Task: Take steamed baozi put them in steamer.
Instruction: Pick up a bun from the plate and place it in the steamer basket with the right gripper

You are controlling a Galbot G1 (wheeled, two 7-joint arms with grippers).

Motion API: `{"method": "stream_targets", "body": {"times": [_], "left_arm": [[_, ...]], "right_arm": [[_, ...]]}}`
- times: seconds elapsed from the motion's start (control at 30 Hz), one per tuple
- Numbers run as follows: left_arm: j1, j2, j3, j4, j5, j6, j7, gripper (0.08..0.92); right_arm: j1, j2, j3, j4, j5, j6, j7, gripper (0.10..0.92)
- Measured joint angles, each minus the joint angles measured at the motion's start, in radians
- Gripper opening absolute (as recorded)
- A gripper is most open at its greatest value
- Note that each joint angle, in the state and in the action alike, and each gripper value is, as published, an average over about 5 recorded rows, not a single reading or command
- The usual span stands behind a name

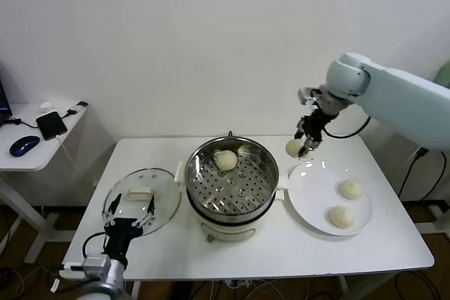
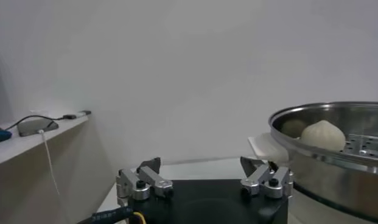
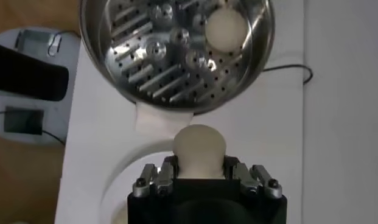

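The right gripper is raised above the table, between the steamer and the white plate, and its fingers are closed on one steamed baozi. The held bun hangs clear of both, just beyond the plate's far rim. The steamer stands at the centre of the table, uncovered, with one bun resting on its perforated tray near the far wall. Two more buns lie on the plate, to the right of the steamer. The left gripper is held raised at the near left of the table, jaws spread wide and empty, over the near edge of the glass lid that lies flat beside the steamer.
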Motion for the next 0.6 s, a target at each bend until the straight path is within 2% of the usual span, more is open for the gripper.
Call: {"method": "stream_targets", "body": {"times": [0.27,0.6], "left_arm": [[0.002,0.008,-0.005,-0.012,-0.007,0.012,0.001,0.823],[0.004,0.008,-0.002,-0.024,-0.016,0.02,0.002,0.823]], "right_arm": [[0.054,0.172,-0.086,-0.018,0.147,-0.105,0.058,0.509],[-0.022,0.396,-0.103,-0.12,0.195,-0.2,0.138,0.509]]}}
